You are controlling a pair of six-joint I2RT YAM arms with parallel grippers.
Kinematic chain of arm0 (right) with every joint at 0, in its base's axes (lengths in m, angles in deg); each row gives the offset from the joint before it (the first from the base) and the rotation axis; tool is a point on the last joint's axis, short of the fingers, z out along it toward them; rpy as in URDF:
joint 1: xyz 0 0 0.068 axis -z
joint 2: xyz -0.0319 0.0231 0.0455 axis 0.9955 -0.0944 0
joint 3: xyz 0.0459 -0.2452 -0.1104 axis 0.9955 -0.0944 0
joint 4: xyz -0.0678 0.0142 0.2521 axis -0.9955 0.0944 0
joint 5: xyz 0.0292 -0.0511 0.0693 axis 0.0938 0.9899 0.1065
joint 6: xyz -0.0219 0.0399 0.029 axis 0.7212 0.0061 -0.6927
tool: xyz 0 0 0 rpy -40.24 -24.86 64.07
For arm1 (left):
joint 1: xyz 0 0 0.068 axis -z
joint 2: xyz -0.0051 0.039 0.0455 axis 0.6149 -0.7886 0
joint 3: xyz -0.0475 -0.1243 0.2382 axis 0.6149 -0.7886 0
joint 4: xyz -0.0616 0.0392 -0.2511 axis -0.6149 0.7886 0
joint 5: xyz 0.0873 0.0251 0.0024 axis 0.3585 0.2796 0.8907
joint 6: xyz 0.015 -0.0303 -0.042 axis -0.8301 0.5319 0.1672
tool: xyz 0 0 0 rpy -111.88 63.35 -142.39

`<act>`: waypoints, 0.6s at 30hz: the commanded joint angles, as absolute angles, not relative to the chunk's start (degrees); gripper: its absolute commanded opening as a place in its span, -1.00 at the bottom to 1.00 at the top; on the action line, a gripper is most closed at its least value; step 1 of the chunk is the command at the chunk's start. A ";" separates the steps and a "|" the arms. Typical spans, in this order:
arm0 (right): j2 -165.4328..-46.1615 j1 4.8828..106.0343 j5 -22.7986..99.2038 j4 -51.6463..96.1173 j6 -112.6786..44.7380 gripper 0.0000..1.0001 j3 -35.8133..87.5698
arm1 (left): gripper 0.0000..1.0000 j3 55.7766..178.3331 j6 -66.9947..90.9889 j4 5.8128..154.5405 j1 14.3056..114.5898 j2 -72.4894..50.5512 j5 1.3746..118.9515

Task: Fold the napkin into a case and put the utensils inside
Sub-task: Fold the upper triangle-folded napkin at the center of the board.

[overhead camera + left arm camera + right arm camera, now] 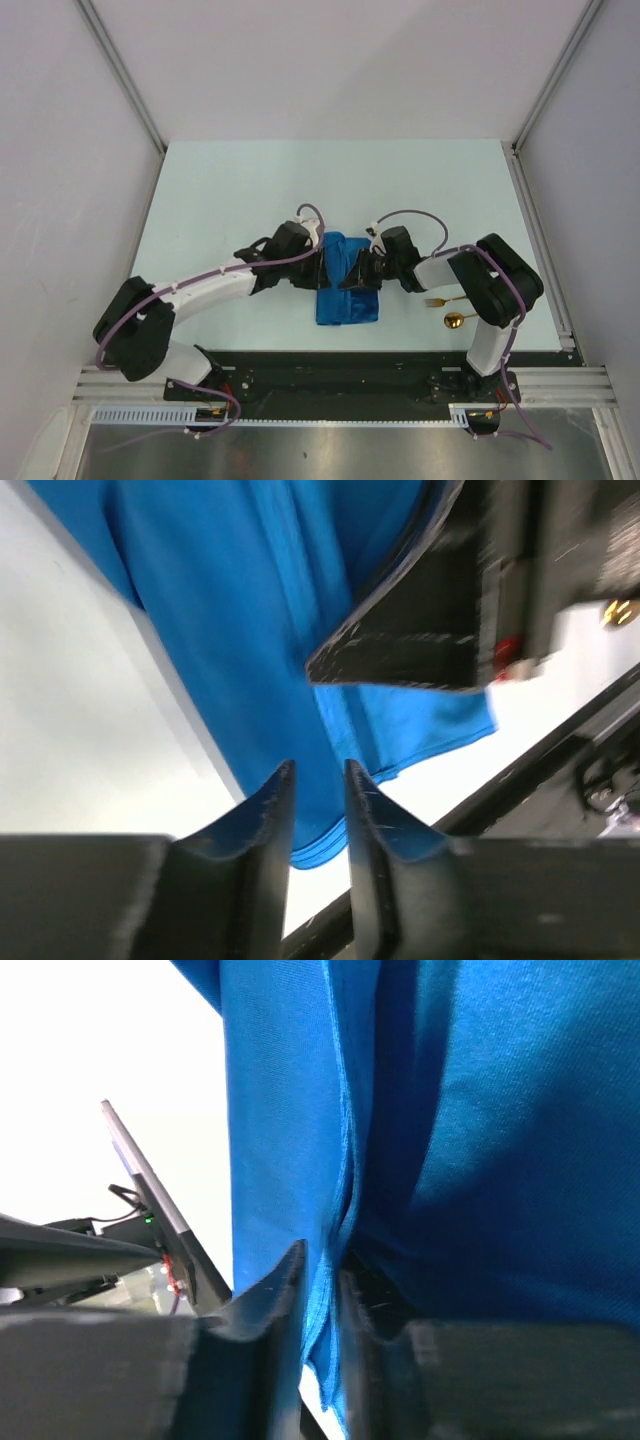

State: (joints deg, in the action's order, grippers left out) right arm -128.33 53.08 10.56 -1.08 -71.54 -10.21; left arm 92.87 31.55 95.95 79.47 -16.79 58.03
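Note:
The blue napkin lies folded into a narrow oblong at the middle of the table, long side running front to back. My left gripper is at its left edge, and in the left wrist view its gripper stands slightly open, with the napkin lying beyond the tips. My right gripper is on the napkin's right side; its gripper is slightly open, with a folded edge of the napkin between its fingers. The fork and spoon lie at the right, beside the right arm.
The right gripper's dark finger hangs close over the cloth, just ahead of my left fingers. The table's black front rail runs just below the napkin. White walls enclose the table on three sides.

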 commanded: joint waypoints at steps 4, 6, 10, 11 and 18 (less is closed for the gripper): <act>-124.74 53.38 12.00 2.46 -70.31 -0.27 -10.03 | -0.56 90.33 35.13 86.86 82.95 -20.99 55.42; -123.42 53.38 12.79 4.32 -69.26 -0.21 -9.59 | -0.60 89.45 36.71 85.98 83.21 -22.30 54.98; -119.48 53.47 15.25 11.15 -66.36 -0.10 -8.89 | -0.64 89.36 37.59 84.22 83.83 -23.98 54.36; -118.77 53.56 17.08 12.57 -65.48 -0.07 -8.54 | -0.67 89.18 37.86 84.04 83.91 -24.15 54.01; -118.14 54.09 20.71 18.30 -60.91 0.05 -2.22 | -0.21 97.60 31.54 94.30 80.93 -17.48 66.38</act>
State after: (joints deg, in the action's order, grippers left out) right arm -118.71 53.52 17.68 15.03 -64.45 -7.41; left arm 90.23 35.53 90.07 82.88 -21.84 59.04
